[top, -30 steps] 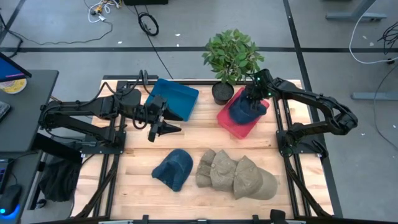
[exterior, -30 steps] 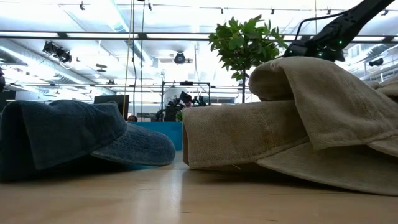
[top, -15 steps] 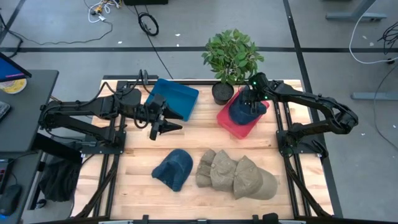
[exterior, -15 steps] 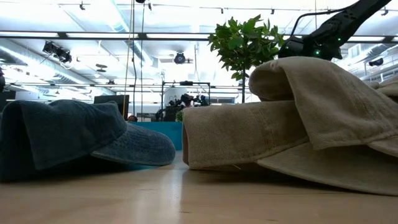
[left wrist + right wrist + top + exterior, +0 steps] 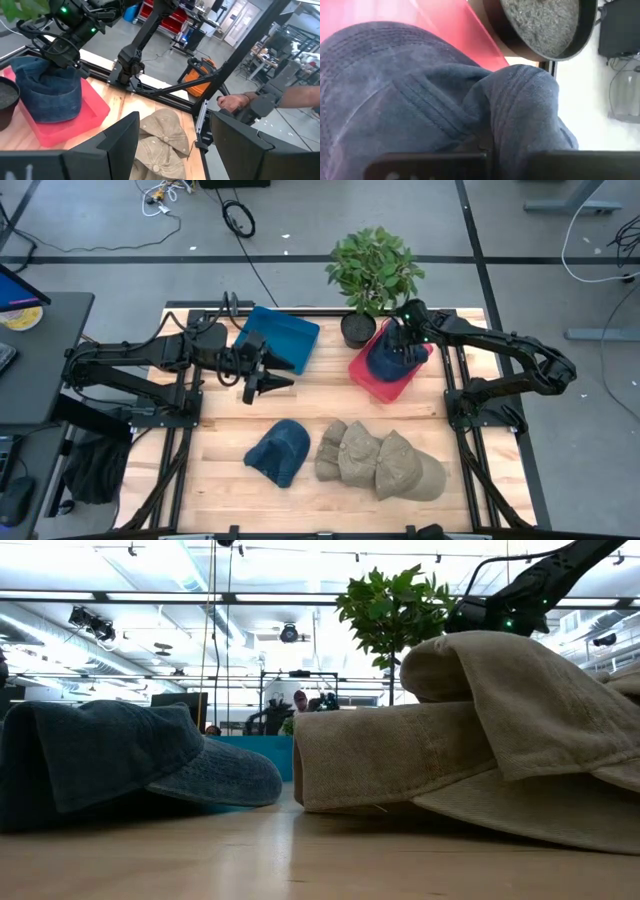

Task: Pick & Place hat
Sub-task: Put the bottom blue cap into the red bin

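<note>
A dark blue denim hat (image 5: 385,360) stands in the red bin (image 5: 385,388) at the table's far right. My right gripper (image 5: 403,346) is on its top, shut on the cloth, as the left wrist view shows from afar (image 5: 65,55). My left gripper (image 5: 272,383) hovers open over the table's left middle, in front of the blue bin (image 5: 280,338); its own view shows the fingers spread wide (image 5: 172,145). A second blue hat (image 5: 280,450) and several tan hats (image 5: 385,465) lie on the near part of the table. My right gripper pinches a raised fold of the denim hat's crown (image 5: 512,105) between its two fingers (image 5: 430,165), coming from above and pointing down. The hat's lower part (image 5: 47,102) rests in the red bin, with the crown standing upright under the fingers.
A potted plant (image 5: 372,270) stands just beyond the red bin, its pot (image 5: 545,25) close beside the held hat. The tan hats (image 5: 450,740) and the blue hat (image 5: 110,760) fill the near table. A person's hand (image 5: 232,102) shows past the table's near edge.
My right gripper has turned a little above the red bin, staying on the denim hat.
</note>
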`<move>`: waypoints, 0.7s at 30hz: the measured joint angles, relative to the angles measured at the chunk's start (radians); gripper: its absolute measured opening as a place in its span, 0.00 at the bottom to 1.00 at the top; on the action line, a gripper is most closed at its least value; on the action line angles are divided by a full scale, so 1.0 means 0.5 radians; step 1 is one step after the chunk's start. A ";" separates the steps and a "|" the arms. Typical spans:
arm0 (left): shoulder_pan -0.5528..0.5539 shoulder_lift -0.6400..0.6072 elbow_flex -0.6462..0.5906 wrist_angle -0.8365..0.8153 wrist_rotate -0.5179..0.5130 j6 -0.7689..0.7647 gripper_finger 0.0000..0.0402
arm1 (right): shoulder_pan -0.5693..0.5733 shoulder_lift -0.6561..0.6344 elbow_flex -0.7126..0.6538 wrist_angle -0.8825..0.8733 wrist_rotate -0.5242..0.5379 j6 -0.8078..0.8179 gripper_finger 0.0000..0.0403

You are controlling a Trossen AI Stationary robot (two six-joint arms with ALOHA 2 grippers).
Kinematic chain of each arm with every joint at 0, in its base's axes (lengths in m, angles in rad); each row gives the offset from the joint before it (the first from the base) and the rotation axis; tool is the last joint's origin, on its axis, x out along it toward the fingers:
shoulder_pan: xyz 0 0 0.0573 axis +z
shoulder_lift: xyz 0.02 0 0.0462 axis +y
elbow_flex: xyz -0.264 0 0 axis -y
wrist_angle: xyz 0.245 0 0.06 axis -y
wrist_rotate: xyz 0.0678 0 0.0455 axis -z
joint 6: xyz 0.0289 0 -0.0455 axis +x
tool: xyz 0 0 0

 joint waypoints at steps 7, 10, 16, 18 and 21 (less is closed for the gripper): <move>0.000 0.000 0.000 0.000 -0.025 -0.043 0.62 | 0.014 0.000 0.000 0.125 0.003 -0.120 0.01; 0.000 0.000 0.000 0.000 -0.056 -0.050 0.62 | 0.020 0.000 0.000 0.150 0.004 -0.133 0.01; 0.000 0.000 0.000 0.000 -0.083 -0.051 0.62 | 0.022 0.000 0.000 0.152 -0.050 -0.072 0.01; 0.000 0.000 0.000 0.000 -0.088 -0.051 0.62 | 0.021 0.000 0.000 0.150 -0.091 0.013 0.01; 0.000 0.000 0.000 0.000 -0.098 -0.051 0.62 | 0.021 0.000 0.000 0.138 -0.115 0.144 0.01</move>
